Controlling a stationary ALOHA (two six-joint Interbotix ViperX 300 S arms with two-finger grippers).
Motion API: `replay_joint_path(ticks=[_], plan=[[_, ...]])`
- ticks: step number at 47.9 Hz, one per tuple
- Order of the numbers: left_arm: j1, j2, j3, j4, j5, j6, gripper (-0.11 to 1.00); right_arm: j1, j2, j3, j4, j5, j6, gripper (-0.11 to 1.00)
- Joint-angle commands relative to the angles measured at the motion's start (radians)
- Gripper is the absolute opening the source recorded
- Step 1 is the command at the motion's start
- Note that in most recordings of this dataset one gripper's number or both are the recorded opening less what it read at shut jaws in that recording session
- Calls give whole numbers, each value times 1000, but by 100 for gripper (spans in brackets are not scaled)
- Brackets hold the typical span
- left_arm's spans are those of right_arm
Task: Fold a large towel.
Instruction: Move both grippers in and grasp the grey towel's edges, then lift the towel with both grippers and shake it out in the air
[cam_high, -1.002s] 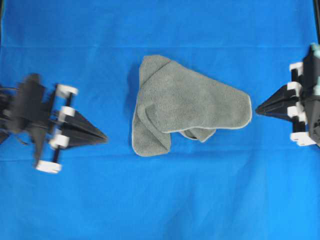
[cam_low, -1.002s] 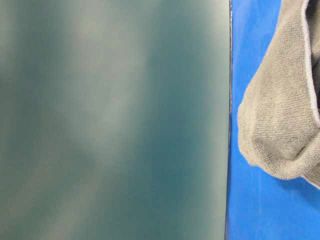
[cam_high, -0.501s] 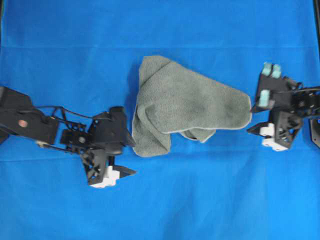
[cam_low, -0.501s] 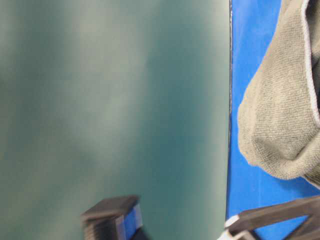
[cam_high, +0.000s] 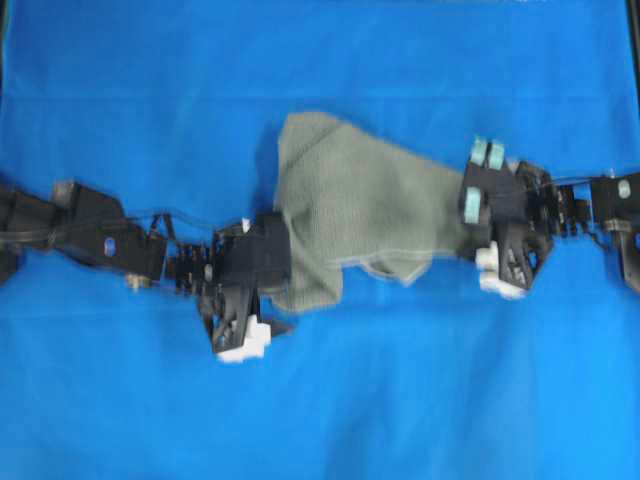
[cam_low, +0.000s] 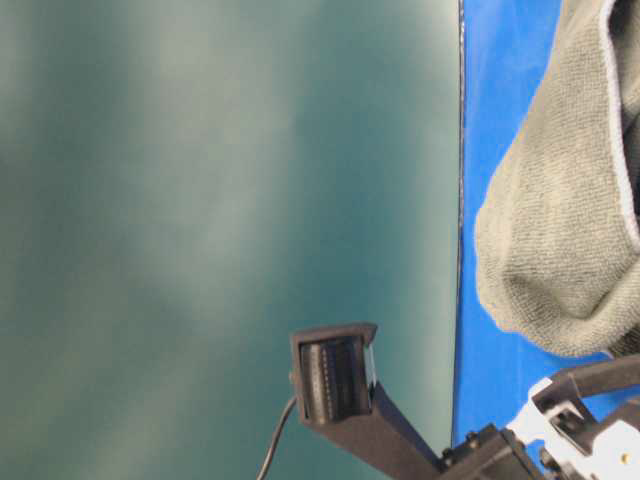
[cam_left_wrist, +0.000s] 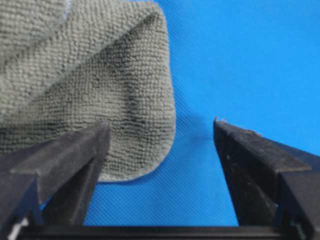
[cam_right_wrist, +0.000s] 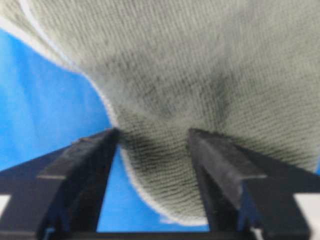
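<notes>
The grey-green towel (cam_high: 360, 205) lies crumpled and partly doubled over in the middle of the blue table sheet (cam_high: 330, 400). My left gripper (cam_high: 287, 282) is at its lower left corner, jaws open. In the left wrist view that rounded corner (cam_left_wrist: 125, 100) lies between the fingers, nearer the left finger (cam_left_wrist: 75, 160). My right gripper (cam_high: 462, 222) sits over the towel's right end, open. In the right wrist view the pale-edged corner (cam_right_wrist: 165, 170) hangs between both fingers (cam_right_wrist: 220, 165). The towel (cam_low: 560, 220) also fills the right of the table-level view.
Blue sheet surrounds the towel on all sides. Both black arms stretch in from the left (cam_high: 90, 230) and right (cam_high: 590, 200) edges. At table level, a black ribbed wrist camera (cam_low: 335, 385) rises at the bottom; I cannot tell which arm it belongs to.
Both arms have swung in from the table's sides to the towel's two ends. Both grippers went from shut to open. The towel has barely moved.
</notes>
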Motion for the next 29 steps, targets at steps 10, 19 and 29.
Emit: replay_joint_path(ticks=[10,19,29], plan=[[23,2,-37,6,163,9,33,-6,-9,-3,-3,5,3,15],[20,-97,-32,8,239,20,2,6,-98,-14,14,92,5,5],[20,-394,-11,8,341,15,2,67,-350,-58,26,249,5,5]])
